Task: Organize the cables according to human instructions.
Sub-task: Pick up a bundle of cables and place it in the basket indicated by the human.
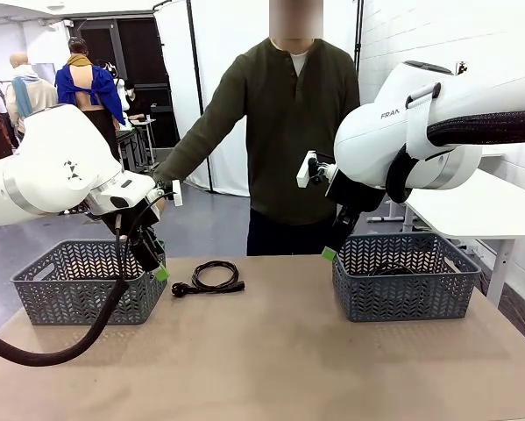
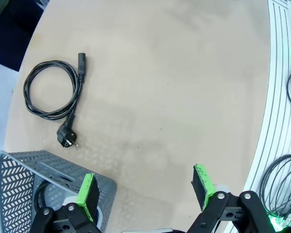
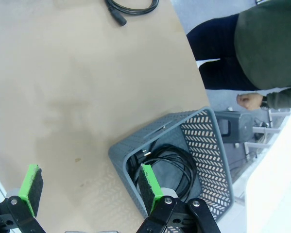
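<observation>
a: where is the loose cable [image 1: 208, 279]?
b: coiled flat on the table [image 1: 271, 351], just beside the left basket [image 1: 78, 282], toward the table's middle, plug end nearest that basket. it lies apart from everything, i judge waiting to go where the person [image 1: 284, 132] points.
a: and your grippers?
b: my left gripper [image 1: 152, 263] hangs over the left basket's inner corner, fingers spread wide, holding nothing. my right gripper [image 3: 89, 187] is spread too and empty, above the near rim of the right basket [image 1: 407, 276], well apart from the left basket.
a: anything hard to read?
b: a coil already lies in the right basket; how many coils, i cannot tell. something dark shows through the left basket's wall, mostly hidden. the person's outstretched arm points to the left basket.
</observation>
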Controlling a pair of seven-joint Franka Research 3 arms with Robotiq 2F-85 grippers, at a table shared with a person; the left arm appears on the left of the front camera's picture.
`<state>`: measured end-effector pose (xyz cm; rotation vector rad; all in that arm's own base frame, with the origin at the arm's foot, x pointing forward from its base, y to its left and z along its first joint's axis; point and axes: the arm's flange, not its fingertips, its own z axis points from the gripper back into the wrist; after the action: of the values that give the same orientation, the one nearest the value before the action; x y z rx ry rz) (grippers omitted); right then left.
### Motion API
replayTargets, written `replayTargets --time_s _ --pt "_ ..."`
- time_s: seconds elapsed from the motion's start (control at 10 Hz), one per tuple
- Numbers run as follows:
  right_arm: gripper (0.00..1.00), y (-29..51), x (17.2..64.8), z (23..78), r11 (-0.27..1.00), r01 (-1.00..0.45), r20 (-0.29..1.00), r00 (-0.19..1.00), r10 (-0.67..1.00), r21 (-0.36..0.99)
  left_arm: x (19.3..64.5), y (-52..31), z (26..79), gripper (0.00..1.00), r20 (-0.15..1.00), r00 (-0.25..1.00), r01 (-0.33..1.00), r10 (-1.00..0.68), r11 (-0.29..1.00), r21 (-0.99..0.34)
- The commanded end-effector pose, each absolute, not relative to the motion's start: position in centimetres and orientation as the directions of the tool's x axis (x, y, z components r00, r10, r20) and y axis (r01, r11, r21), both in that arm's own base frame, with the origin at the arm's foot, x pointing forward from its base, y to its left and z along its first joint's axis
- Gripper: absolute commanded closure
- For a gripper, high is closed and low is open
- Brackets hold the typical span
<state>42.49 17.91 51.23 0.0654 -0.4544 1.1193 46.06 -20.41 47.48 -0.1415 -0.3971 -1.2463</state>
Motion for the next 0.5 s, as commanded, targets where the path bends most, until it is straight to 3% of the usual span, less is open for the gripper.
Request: replayTargets --time_s 0.0,0.4 --pt "0.0 17.9 42.47 51.11 0.448 -0.877 0.382 0.359 0.852 -0.174 46.04 -20.37 47.49 0.0 0.36 0.255 0.942 -0.897 0.315 0.117" --pt "0.0 17.9 42.47 51.11 0.448 -0.877 0.382 0.359 0.852 -0.174 46.04 -20.37 47.49 0.0 0.36 0.255 0.942 -0.897 0.315 0.117"
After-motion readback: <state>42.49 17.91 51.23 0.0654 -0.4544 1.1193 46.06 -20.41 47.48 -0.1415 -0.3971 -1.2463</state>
